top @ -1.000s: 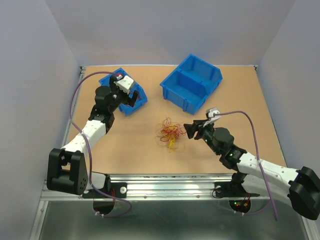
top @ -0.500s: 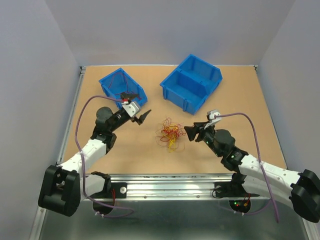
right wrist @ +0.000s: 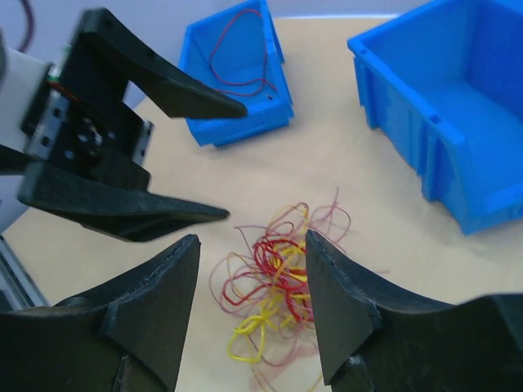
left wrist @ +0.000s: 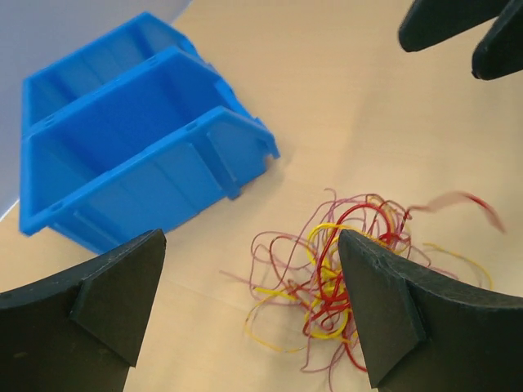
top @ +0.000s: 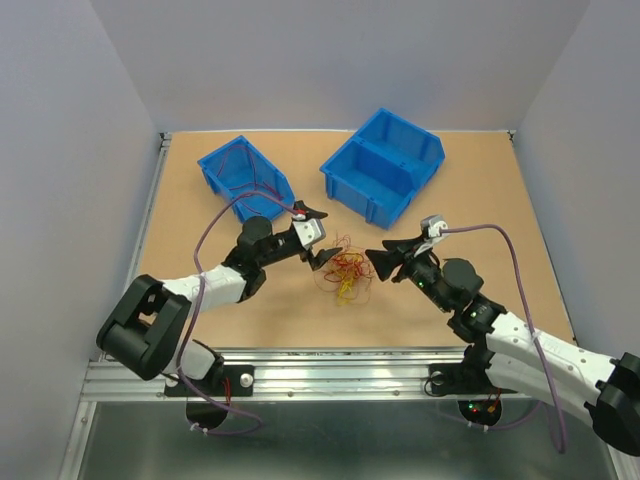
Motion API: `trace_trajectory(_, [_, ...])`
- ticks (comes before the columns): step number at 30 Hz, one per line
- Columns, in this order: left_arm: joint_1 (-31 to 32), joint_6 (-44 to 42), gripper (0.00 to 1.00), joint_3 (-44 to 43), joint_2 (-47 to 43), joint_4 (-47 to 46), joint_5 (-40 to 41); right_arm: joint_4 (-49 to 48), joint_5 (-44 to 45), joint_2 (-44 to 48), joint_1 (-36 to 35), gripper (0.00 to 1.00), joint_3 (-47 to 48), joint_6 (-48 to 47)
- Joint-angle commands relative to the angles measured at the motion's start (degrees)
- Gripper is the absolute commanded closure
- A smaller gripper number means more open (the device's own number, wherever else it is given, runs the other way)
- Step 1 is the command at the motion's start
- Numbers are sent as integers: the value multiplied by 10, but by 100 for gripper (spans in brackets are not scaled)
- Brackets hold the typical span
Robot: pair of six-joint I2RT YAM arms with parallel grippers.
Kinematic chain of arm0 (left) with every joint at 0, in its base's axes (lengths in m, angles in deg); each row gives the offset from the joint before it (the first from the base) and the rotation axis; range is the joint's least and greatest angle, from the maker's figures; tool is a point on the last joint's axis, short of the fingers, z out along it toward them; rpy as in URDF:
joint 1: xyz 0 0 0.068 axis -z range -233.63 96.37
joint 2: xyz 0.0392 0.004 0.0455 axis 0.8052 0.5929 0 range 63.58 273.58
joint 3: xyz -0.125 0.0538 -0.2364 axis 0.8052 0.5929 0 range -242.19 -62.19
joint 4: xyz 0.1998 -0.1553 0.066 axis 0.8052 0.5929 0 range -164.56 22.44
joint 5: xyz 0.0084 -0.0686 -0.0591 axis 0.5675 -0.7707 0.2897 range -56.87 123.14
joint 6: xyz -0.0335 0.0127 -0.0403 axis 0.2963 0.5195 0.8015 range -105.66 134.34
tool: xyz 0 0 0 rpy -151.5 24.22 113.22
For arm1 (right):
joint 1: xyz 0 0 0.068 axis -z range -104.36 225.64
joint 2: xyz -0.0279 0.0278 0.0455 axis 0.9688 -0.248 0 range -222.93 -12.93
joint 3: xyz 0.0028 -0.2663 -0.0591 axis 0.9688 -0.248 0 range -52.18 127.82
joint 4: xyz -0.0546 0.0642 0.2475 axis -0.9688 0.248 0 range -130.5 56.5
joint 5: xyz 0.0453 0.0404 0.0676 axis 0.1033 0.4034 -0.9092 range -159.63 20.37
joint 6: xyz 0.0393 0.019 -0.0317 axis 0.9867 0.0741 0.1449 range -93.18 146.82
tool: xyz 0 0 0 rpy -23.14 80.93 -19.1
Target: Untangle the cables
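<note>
The cables (top: 343,272) lie as a palm-sized tangle of thin red, orange and yellow loops on the wooden table, mid-front. It also shows in the left wrist view (left wrist: 351,278) and the right wrist view (right wrist: 274,282). My left gripper (top: 318,238) is open and empty, just left of and above the tangle. My right gripper (top: 381,262) is open and empty, just right of the tangle. Both point at it from opposite sides without touching it.
A small blue bin (top: 245,175) at the back left holds one red wire (right wrist: 239,49). A larger two-compartment blue bin (top: 384,163) stands at the back centre, close behind the tangle. Grey walls enclose the table.
My left arm has swung from the small blue bin down and right to the tangle's left side. My right gripper has stayed about where it was beside the tangle.
</note>
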Motion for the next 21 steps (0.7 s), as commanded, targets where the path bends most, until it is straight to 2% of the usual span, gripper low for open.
trace_trajectory(1, [27,40,1,-42,24,-103,-32,-2,-46,-4,-5,41,73,-7])
trace_trajectory(5, [49,64,3,-73,69,-109,-65,1,-55,-14,-5,41,86,-10])
trace_trajectory(9, [58,87,4,-71,77,-118,-62,1,-32,-5,-5,41,73,-4])
trace_trajectory(12, [58,97,4,-54,70,-130,-24,31,3,27,-5,45,52,9])
trace_trajectory(16, [57,74,7,-56,61,-99,110,111,51,50,-4,46,-3,40])
trace_trajectory(19, [54,69,7,-62,53,-83,148,161,61,27,-5,44,12,52])
trace_trajectory(21, [53,60,7,-60,43,-68,151,204,57,-22,-5,42,37,54])
